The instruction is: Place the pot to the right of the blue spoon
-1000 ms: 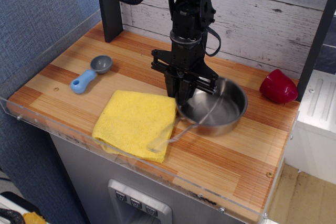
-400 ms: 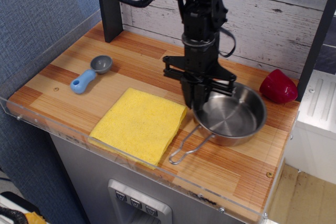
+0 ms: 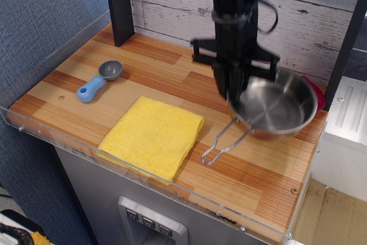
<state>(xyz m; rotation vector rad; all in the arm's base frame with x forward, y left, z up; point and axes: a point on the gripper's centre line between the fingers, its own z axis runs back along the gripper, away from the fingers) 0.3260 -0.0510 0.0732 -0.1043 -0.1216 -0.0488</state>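
The shiny steel pot (image 3: 277, 109) hangs tilted above the right part of the wooden table, its wire-loop handle (image 3: 225, 143) dangling toward the front left. My gripper (image 3: 231, 92) is shut on the pot's left rim and holds it off the surface. The blue spoon (image 3: 97, 81) lies at the far left of the table, grey bowl toward the back, well apart from the pot and gripper.
A yellow cloth (image 3: 152, 135) lies flat at the front between the spoon and the pot. A red cup (image 3: 319, 93) is mostly hidden behind the pot at the right edge. A black post (image 3: 117, 4) stands at the back left. A clear plastic rim (image 3: 143, 173) borders the table front.
The gripper has lifted the pot and carried it right and up, off the yellow cloth's edge. The cloth has settled flat. The spoon has stayed put.
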